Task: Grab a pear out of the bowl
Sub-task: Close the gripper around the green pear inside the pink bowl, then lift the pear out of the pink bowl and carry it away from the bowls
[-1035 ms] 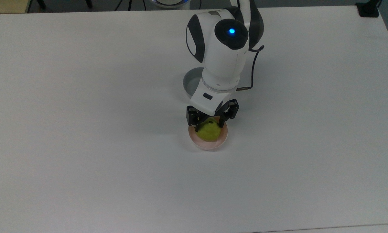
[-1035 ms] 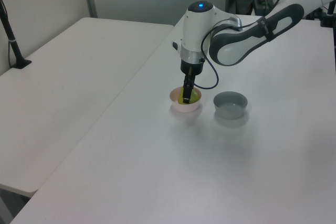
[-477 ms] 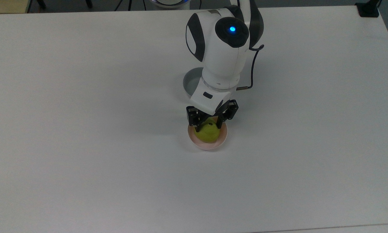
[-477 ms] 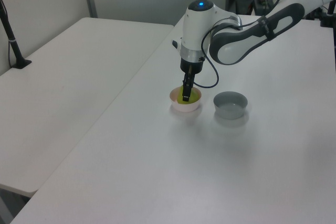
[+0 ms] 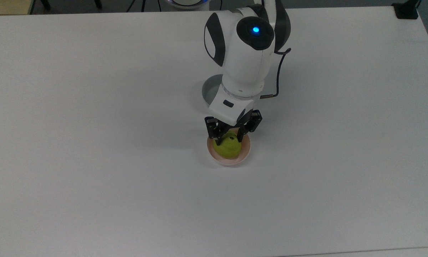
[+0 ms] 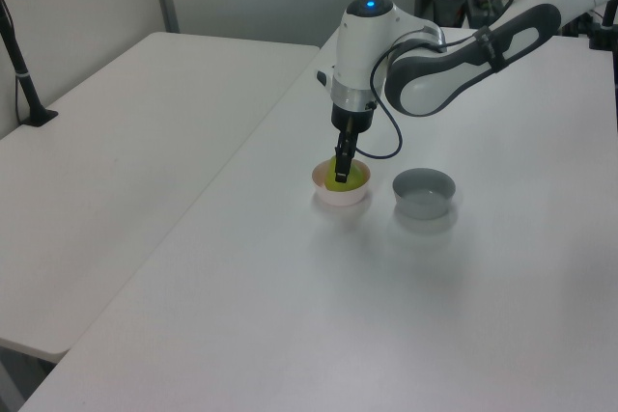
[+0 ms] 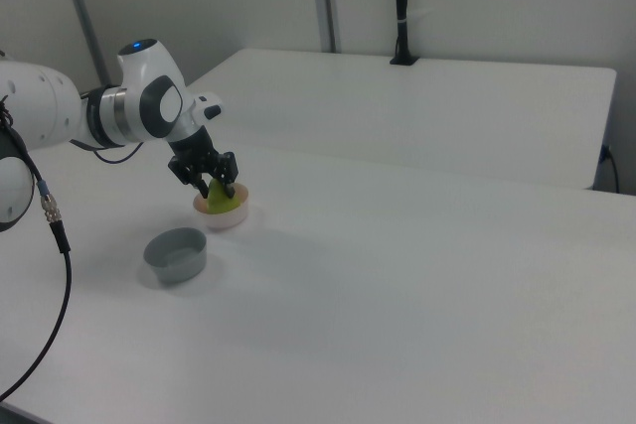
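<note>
The yellow-green pear sits in the small pale pink bowl near the middle of the white table. My gripper points down over the bowl, its two black fingers closed against the pear's upper part from both sides. The left view has the gripper down in the bowl with the pear showing beside the fingers. In the right view the pear pokes up above the bowl's rim between the fingers of the gripper.
A grey, straighter-sided bowl stands just behind the pink one, partly under the arm; it also appears as the grey bowl and the grey bowl. A second white table adjoins this one.
The fingers have drawn in against the pear's sides. The wrist has risen a little, and the pear has shifted slightly inside the bowl.
</note>
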`<act>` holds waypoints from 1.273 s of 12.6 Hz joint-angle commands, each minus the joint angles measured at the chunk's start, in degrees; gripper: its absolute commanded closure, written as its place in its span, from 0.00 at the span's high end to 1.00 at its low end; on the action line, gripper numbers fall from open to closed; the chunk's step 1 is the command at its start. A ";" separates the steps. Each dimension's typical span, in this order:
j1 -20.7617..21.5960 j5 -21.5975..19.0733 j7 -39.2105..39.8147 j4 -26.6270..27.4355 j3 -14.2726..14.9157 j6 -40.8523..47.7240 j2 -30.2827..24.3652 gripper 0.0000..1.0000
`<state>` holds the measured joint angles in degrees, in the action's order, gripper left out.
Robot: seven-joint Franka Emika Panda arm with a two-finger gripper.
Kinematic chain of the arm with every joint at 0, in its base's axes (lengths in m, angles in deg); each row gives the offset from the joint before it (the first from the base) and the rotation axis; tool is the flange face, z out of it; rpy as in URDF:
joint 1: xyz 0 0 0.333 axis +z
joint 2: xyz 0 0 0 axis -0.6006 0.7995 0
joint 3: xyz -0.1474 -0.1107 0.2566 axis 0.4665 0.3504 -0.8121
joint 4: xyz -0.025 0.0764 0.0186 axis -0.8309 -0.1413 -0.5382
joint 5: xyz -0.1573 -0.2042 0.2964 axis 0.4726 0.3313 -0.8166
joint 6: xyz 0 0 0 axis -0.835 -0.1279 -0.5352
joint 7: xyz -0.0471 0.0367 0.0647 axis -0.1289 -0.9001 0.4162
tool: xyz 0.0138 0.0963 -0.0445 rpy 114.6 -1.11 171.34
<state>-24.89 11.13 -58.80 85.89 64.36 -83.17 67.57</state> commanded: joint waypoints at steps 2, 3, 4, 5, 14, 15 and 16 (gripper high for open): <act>0.28 0.70 -0.78 0.91 0.38 2.43 -2.34 0.44; 0.37 0.70 -0.78 0.91 0.38 2.96 -2.43 0.41; 0.46 0.70 -0.78 0.91 0.38 3.05 -2.52 0.33; 0.46 0.70 -0.78 0.91 0.38 3.14 -2.61 0.29; 0.11 -0.88 -0.87 0.39 0.20 9.64 -10.34 0.29; -0.07 -1.06 -0.78 -0.14 0.29 10.51 -11.04 0.29; -0.16 -1.06 -0.43 -0.84 0.72 12.26 -11.57 0.29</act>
<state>-24.95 10.88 -58.81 84.90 64.42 -74.71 59.17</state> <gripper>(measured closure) 0.463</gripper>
